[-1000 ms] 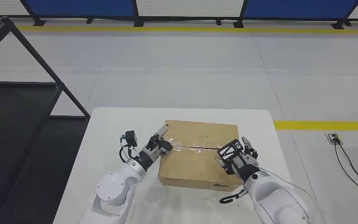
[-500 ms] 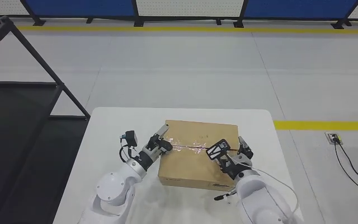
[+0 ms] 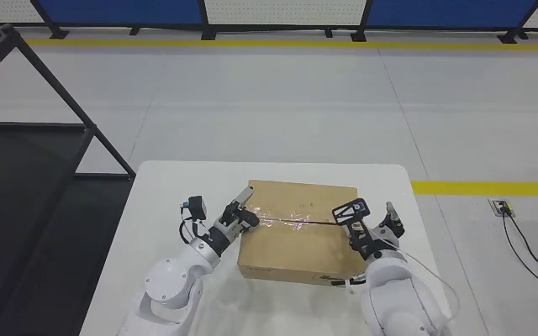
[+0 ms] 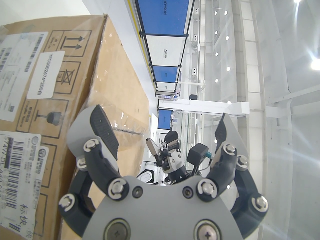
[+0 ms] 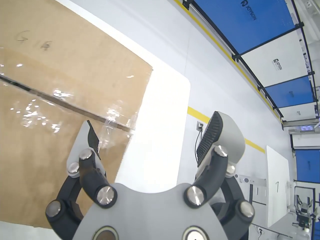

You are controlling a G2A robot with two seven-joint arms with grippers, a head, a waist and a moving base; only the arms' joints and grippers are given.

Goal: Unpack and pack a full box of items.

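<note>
Cardboard, brown and taped shut: the box [image 3: 298,231] sits mid-way across the white worktop [image 3: 168,193], between the two arms. At its left end the left jaws stand apart, one pad [image 4: 103,128] close against the end wall just below the seam; whether it touches I cannot tell. At the right end the right jaws are apart too, straddling the top edge where the seam runs out, one side over the lid and the other over bare worktop. The likeliest trouble is the clear tape [image 3: 290,221]. It is thin, glossy and wrinkled, so a pinch could slip off it or catch the flap edge and tear the board instead. A pull from one end alone could also drag the whole box over the smooth worktop unless the other arm braces it. On the left end wall are white shipping labels [image 4: 20,76] and printed handling symbols [image 4: 72,43]. The lid is plain, with tape glinting along the centre seam and a faint handwritten mark [image 5: 32,41] toward the far right.
</note>
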